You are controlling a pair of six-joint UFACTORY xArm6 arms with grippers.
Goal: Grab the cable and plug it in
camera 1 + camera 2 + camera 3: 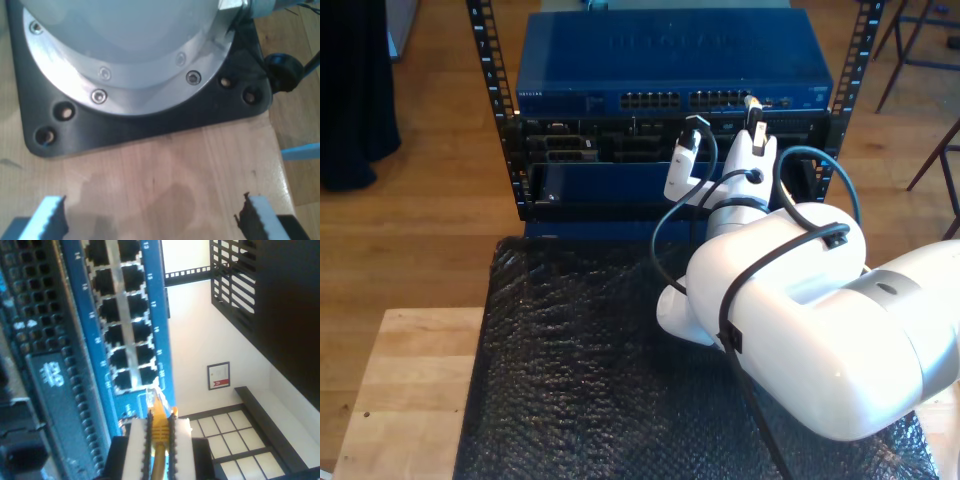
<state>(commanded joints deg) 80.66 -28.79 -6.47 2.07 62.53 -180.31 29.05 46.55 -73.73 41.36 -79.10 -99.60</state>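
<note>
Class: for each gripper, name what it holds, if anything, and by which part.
My second gripper holds the cable by the boot just behind its plug. My first gripper is open and holds nothing.

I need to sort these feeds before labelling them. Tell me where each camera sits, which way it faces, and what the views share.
First wrist view: on my first end effector, facing down at an arm base plate on a wooden table; open fingers show.
Second wrist view: on my second end effector, facing the blue switch; fingers clamp the cable.
Exterior view: above, behind an arm, facing the rack.
Shared: second wrist and exterior views show switch and cable plug.
</note>
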